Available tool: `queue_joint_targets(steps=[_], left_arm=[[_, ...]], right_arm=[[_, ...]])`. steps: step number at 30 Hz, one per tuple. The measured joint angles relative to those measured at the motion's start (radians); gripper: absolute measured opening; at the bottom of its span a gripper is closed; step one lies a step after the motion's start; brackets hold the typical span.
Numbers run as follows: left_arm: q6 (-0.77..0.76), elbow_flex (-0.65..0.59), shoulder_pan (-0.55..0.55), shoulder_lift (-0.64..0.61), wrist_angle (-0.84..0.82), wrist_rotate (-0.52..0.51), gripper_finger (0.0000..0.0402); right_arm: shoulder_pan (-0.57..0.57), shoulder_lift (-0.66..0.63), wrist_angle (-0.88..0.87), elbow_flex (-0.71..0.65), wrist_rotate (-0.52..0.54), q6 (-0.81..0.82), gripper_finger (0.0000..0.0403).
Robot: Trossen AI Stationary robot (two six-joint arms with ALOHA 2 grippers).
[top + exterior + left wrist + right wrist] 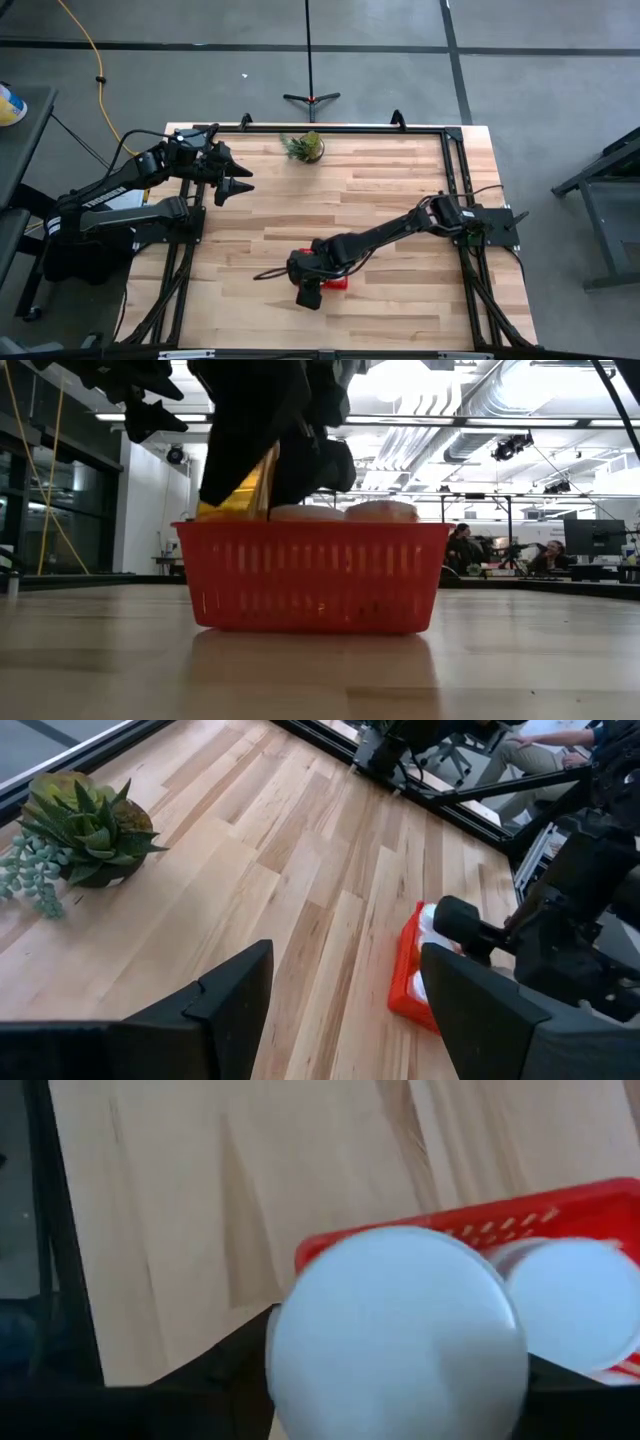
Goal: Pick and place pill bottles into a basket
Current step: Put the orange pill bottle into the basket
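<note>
One pill bottle (398,1335) sits gripped between the right gripper's (309,292) fingers, cap toward the wrist camera, held over the red basket (312,575) near the table's front edge, likely for dropping beside the white caps already inside. Left gripper (238,178) waits open near the plant (303,147). No readable writing shows on the bottles.

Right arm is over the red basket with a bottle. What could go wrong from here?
1. The right gripper holds a white-capped orange pill bottle at the edge of the low red plastic basket; released here, it might land on the rim and roll out.
2. White caps already crowd the basket, so lowering could hit them.
</note>
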Motion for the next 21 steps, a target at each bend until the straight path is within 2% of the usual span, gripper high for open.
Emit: queue_joint_targets(steps=[10,21], left_arm=[[0.002,0.000,0.000,0.000,0.000,0.000,0.0287],[0.008,0.000,0.000,0.000,-0.020,0.002,0.0287]], right_arm=[[-0.023,-0.004,-0.016,0.002,-0.010,-0.025,0.0177],[-0.051,-0.006,-0.084,0.002,-0.015,-0.022,0.0195]])
